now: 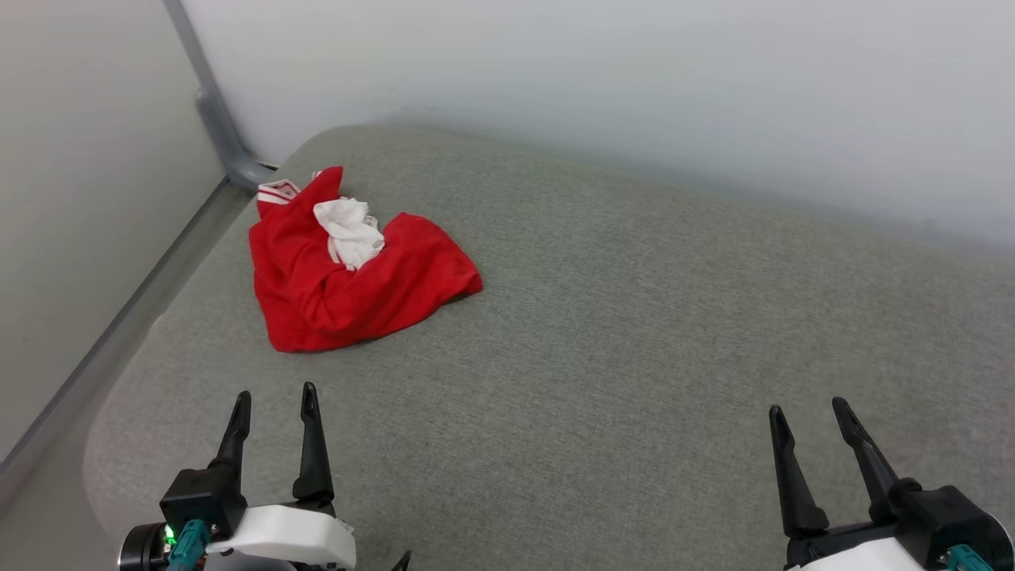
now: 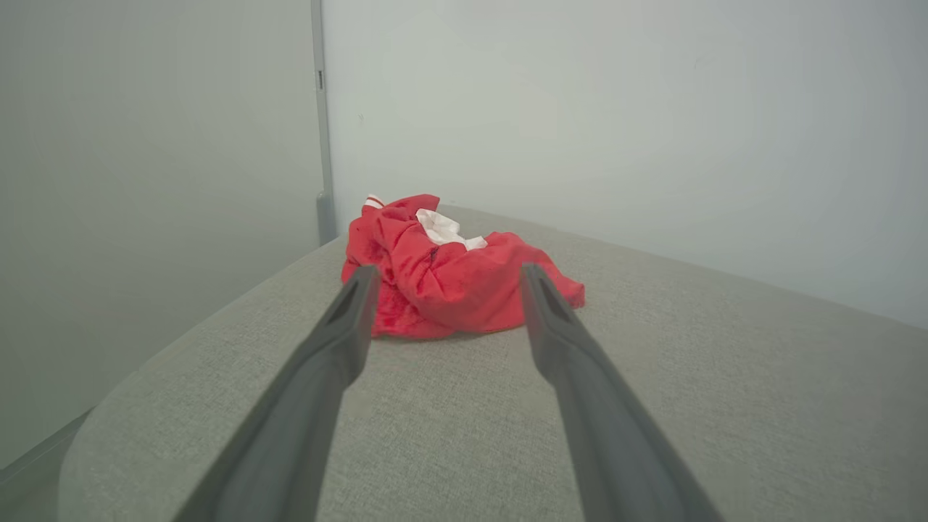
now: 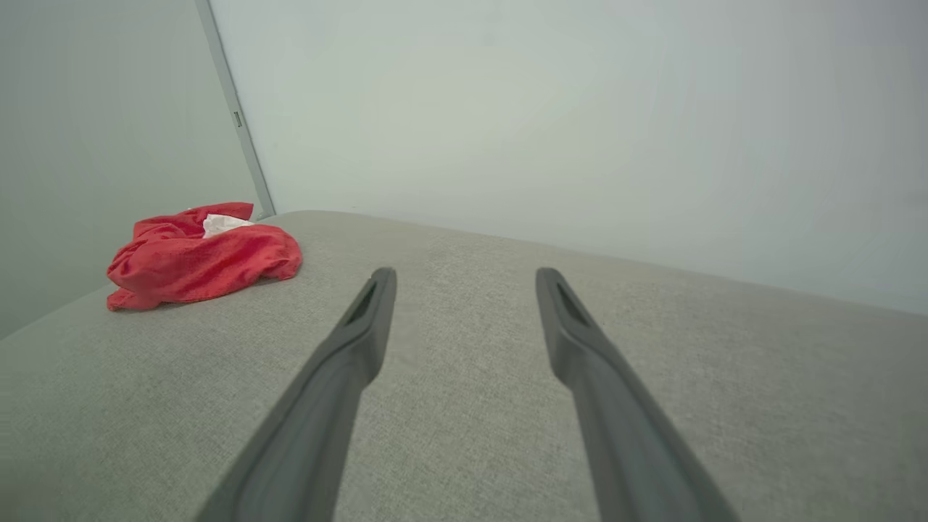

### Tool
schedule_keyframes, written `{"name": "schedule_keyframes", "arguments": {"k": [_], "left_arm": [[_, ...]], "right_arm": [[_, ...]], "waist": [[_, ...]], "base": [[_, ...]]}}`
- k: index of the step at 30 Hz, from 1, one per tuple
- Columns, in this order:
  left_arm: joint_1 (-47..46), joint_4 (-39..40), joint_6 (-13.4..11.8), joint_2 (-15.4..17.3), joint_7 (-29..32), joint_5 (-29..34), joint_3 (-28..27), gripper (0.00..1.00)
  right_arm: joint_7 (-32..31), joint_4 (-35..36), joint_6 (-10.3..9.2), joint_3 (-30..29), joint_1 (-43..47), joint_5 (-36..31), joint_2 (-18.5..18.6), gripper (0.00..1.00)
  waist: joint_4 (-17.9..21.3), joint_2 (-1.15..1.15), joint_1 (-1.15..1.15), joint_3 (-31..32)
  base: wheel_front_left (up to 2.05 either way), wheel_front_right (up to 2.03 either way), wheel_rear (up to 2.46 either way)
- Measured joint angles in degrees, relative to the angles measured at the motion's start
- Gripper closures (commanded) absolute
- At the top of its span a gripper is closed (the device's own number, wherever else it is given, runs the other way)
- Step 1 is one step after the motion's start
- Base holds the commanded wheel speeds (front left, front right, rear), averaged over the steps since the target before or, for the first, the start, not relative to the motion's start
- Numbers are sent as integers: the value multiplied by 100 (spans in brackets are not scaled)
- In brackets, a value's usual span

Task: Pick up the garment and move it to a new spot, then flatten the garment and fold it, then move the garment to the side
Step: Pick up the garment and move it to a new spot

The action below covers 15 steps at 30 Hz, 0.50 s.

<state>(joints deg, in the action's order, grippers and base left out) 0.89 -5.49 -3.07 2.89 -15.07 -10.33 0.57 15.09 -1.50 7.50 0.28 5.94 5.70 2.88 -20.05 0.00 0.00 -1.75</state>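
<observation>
The garment [image 1: 349,274] is a red T-shirt with white sleeve fabric showing, lying crumpled in a heap at the far left of the grey cushioned surface [image 1: 634,341]. A striped trim edge peeks out at its back left. My left gripper [image 1: 274,399] hovers open near the front edge, a short way in front of the heap and apart from it. The left wrist view has the garment [image 2: 449,279] straight ahead beyond the open left gripper [image 2: 444,272]. My right gripper [image 1: 809,408] stands open at the lower right, far from the cloth. From the right wrist the garment [image 3: 203,257] lies off to the left of the right gripper [image 3: 465,274].
A pale wall [image 1: 634,87] runs along the back of the surface and another along the left, with a grey metal post [image 1: 218,119] in the corner just behind the garment. The surface's left edge [image 1: 127,357] drops off beside the left gripper.
</observation>
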Motion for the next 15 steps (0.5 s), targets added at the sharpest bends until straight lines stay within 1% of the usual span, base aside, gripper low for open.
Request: {"name": "schedule_keyframes", "arguments": {"k": [8, 15], "left_arm": [[20, -27, 8, 1, 0, -12, -59, 0], [55, -97, 7, 1, 0, -29, -158, 0]], "right_arm": [[0, -12, 1, 70, -13, -60, -1, 0], [0, -30, 1, 120, -9, -64, -1, 0]], "waist": [[-431, 0, 0, 24], [-529, 0, 0, 67]], "base": [[0, 0, 0], [0, 0, 0]]}}
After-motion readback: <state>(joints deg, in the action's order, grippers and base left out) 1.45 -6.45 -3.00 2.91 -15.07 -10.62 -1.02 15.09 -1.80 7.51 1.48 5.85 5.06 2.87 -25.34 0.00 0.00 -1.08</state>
